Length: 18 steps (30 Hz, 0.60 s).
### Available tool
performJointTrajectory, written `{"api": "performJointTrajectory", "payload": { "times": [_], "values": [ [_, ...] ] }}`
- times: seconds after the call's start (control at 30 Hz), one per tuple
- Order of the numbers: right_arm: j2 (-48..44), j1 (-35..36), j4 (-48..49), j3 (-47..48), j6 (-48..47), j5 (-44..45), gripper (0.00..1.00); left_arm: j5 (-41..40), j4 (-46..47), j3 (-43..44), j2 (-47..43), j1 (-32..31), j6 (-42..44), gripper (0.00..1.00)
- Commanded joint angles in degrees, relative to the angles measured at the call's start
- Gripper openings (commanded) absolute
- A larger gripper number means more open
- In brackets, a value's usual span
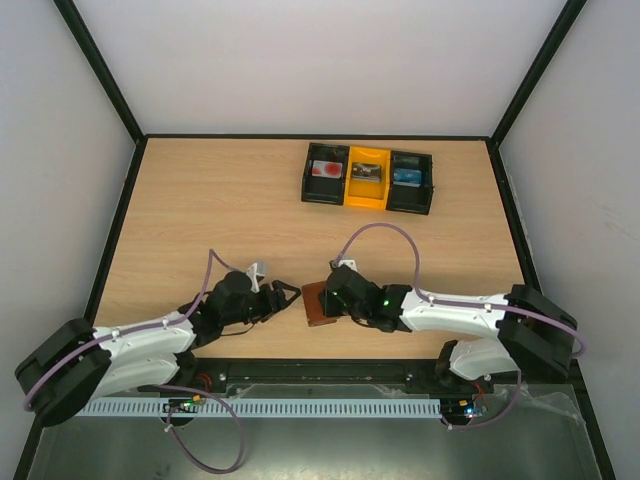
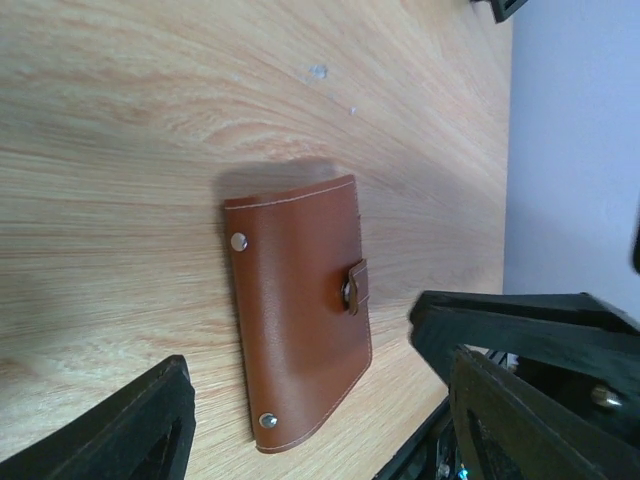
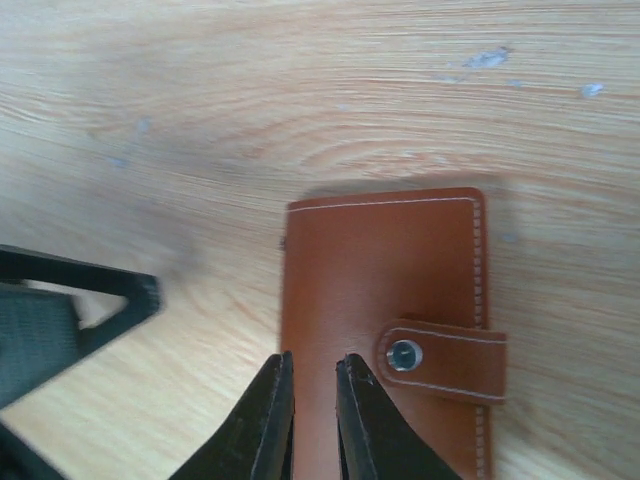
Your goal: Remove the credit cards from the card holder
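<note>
Hidden/unclear: card holder (image 2: 295,320) lies shut w/ snap tab (image 3: 440,358) fastened, so sleeves & whatever is inside can't be seen. In top view the right arm covers most of it; only its left part shows. In rt wrist view the holder's lower end is cut off by the frame and the left gripper's finger is just a blurred dark wedge at the left. The wrist views don't show the arms' bodies.

Credit cards (image 1: 366,172): three sit in the tray (image 1: 366,203), one per compartment. Red-and-white in the left black one, greyish in the yellow middle, bluish in the right black one. Print too small to read. Tray stands near the table's (image 1: 220,210) far edge, right of centre.

Holder: flat on the table, close to the near edge, approx mid-width, between the two grippers and well apart from the tray.

Left gripper (image 1: 287,293): jaws wide apart, nothing held, just left of the holder, not touching it.

Right gripper (image 3: 315,358): fingers (image 3: 275,420) almost together, thin slit only, nothing seen clamped. Tips are over the holder's cover beside the tab; whether they touch the leather, can't tell.
</note>
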Motion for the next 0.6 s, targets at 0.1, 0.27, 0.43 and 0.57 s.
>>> {"api": "performJointTrajectory", "payload": {
  "times": [0.1, 0.27, 0.43, 0.57],
  "values": [
    [6.82, 2.13, -12.45, 8.09, 0.35, 7.32, 0.26, -4.73, -7.27, -0.07, -5.93, -0.28, 1.85, 0.72],
    [12.76, 4.67, -18.53, 13.76, -0.18, 12.25, 0.32, -6.65, -9.93, -0.2, -8.79, -0.3, 1.86, 0.74],
    [18.44, 6.81, -25.58, 17.9, 1.22, 19.49, 0.32, -7.87, -12.28, -0.13, -10.35, -0.17, 1.44, 0.74],
    [21.14, 7.44, -27.59, 18.89, 1.33, 21.17, 0.32, -7.95, -12.71, -0.07, -10.26, -0.2, 1.17, 0.74]
  ]
}}
